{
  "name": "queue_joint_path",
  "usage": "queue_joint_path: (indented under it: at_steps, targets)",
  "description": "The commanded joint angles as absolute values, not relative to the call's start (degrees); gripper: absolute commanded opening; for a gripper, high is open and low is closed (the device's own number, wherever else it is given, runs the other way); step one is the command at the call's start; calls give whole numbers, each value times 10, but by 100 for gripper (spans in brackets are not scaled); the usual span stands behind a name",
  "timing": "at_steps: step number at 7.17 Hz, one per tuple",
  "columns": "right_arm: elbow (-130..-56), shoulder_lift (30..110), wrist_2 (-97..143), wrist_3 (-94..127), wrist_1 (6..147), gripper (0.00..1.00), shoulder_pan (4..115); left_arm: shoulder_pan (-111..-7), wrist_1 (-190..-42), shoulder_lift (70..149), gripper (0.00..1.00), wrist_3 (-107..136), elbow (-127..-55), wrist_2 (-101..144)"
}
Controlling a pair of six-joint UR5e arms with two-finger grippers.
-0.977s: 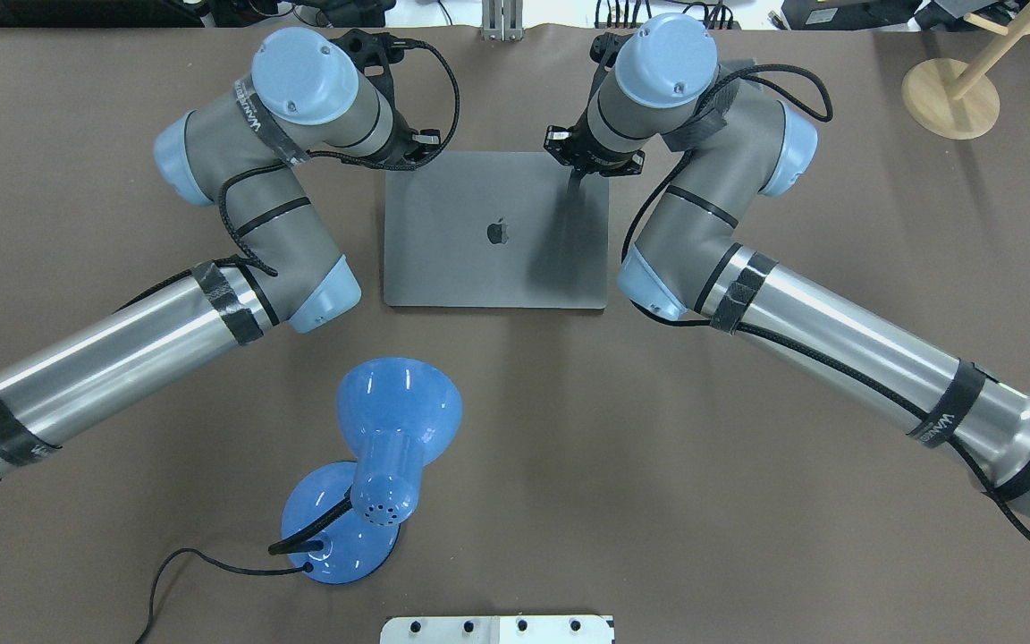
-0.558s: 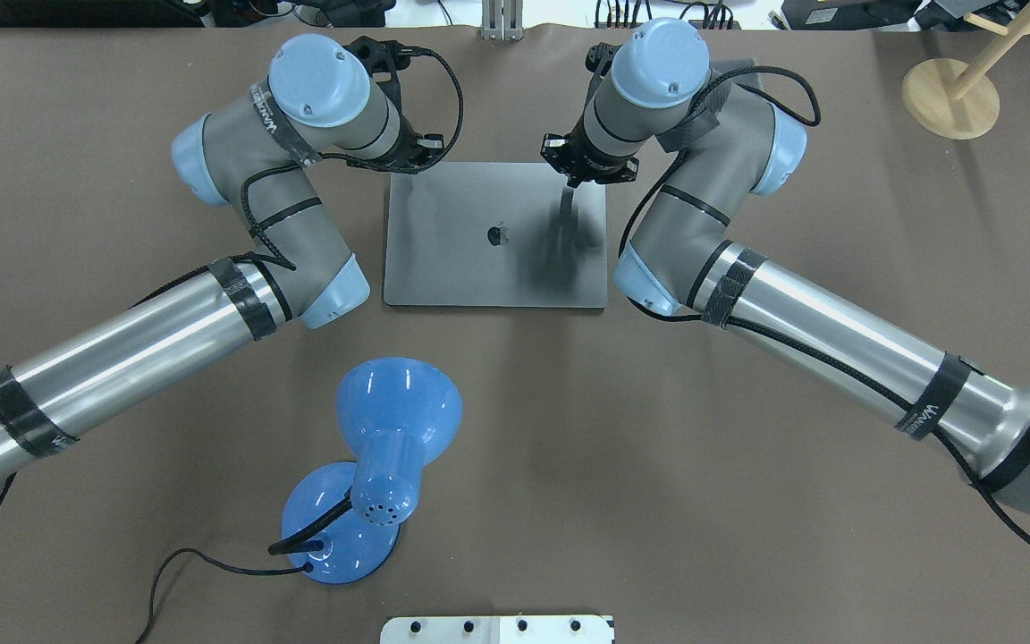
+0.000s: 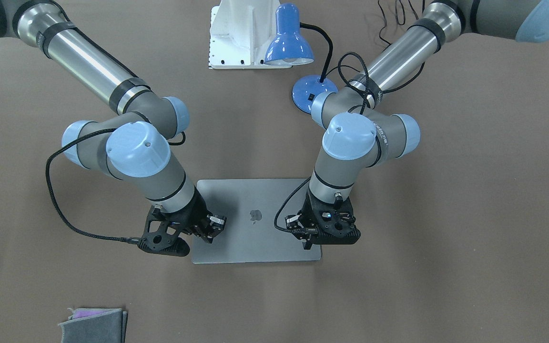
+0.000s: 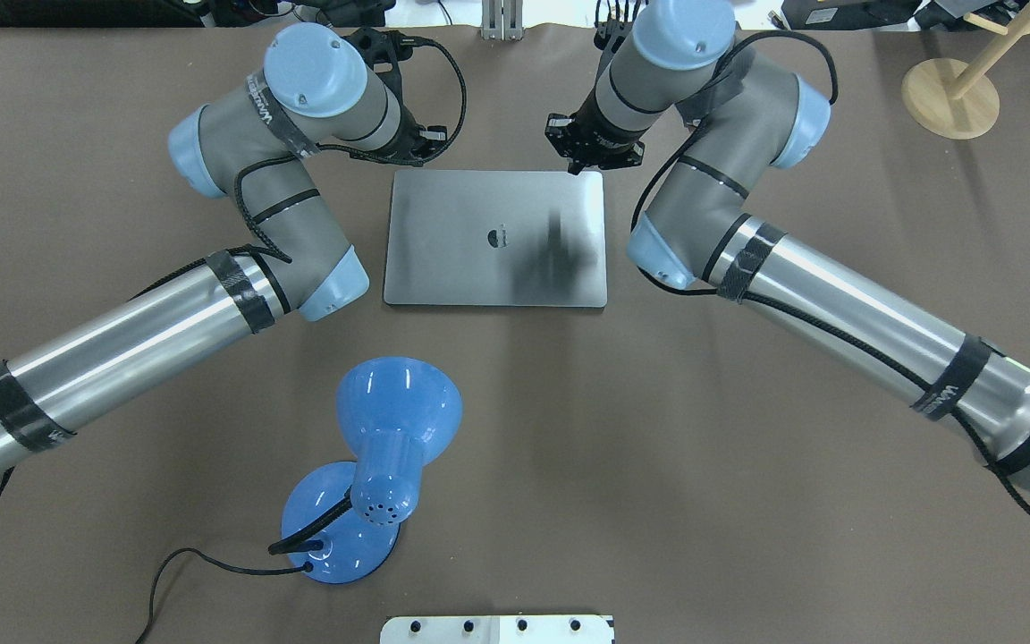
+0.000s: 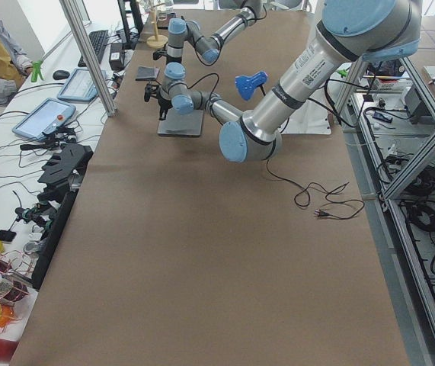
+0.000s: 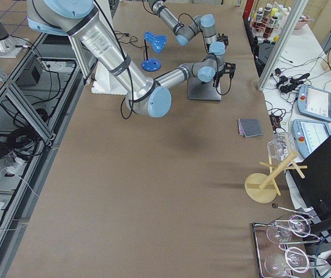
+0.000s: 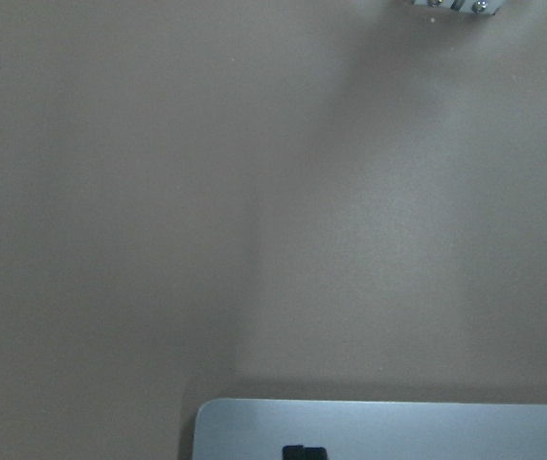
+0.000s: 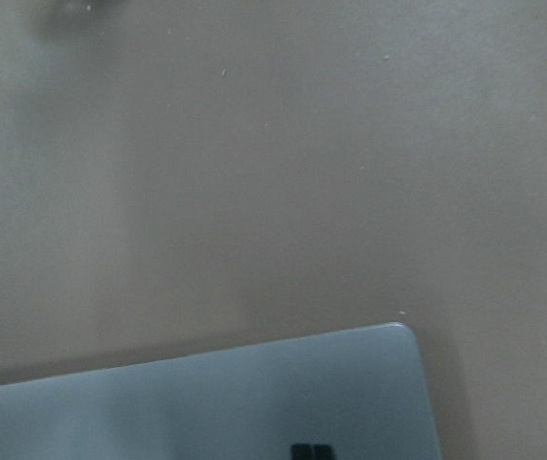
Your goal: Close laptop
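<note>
Laptop (image 4: 452,241) lies closed, logo up, at mid-surface (image 4: 658,501). Left gripper (image 7: 304,452) and right gripper (image 8: 311,451), both narrow and holding nothing, stand over the lid corners farthest from the blue lamp (image 4: 399,420).

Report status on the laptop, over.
Left end effector and right end effector shut, tips above lid's far edge. Laptop lid down flat, looks closed. Blue lamp stands apart from it.
</note>
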State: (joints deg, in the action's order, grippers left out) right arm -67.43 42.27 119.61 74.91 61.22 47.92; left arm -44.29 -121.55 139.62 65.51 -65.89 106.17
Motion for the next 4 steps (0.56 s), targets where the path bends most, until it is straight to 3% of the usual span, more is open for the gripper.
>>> queue_joint_path:
  at_steps: [1, 3, 4]
  targets:
    - [-826, 548, 1296, 732, 618, 0, 559, -494, -1190, 1321, 0, 650, -765, 1167]
    - [-953, 657, 1378, 626, 689, 0, 650, -568, -1161, 1205, 0, 558, -882, 1257]
    - [-1020, 737, 1382, 554, 730, 53, 682, -619, -1131, 1140, 40, 512, -945, 1296]
